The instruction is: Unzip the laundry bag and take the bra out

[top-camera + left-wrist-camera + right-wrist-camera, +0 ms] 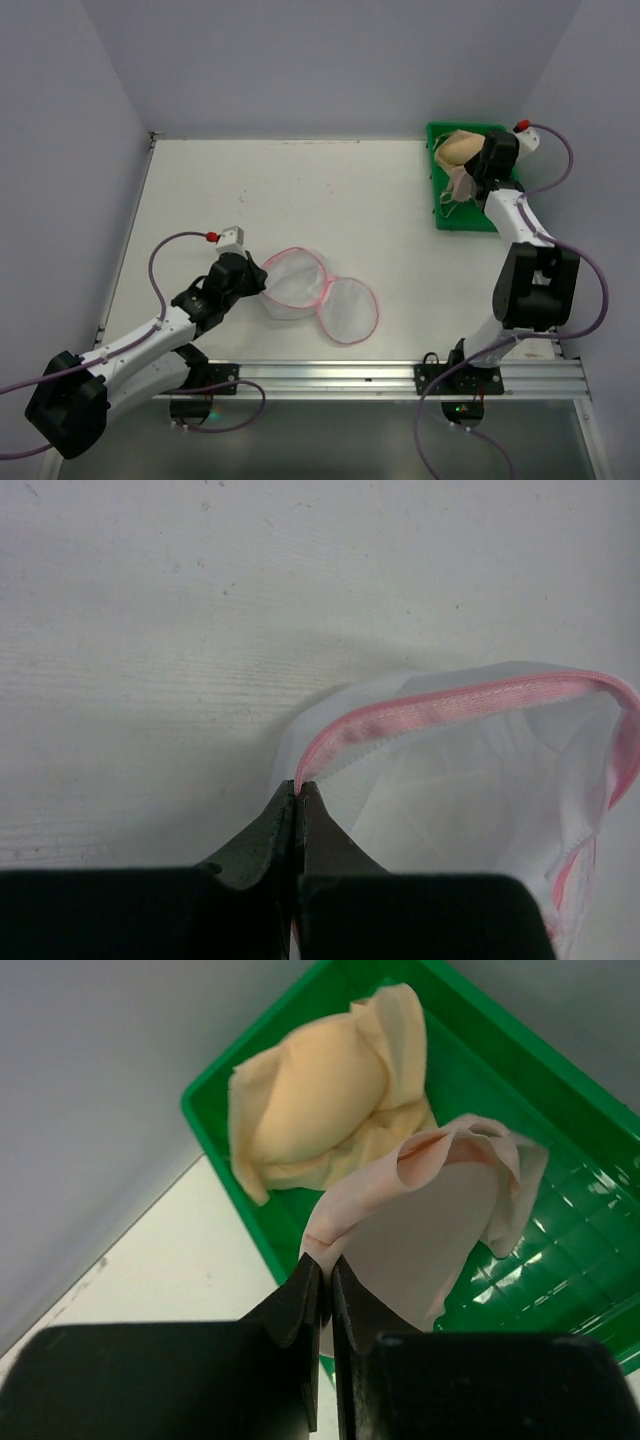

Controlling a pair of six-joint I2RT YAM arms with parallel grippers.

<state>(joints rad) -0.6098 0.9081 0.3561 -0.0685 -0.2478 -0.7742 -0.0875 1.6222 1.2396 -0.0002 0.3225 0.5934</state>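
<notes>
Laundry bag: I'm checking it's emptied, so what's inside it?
Only bare white mesh shows inside the laundry bag; the left claw hides its near part. The bra is in the green tray.

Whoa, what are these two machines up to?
The left hand pinches the pink rim of an open mesh bag lying on the table. The right hand grips the bra by its pink part over a green tray, where its tan cup rests. The bra is already out.

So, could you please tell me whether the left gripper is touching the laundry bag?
Touching. The left wrist view shows the left gripper pinching the laundry bag by its pink zip edge.
</notes>
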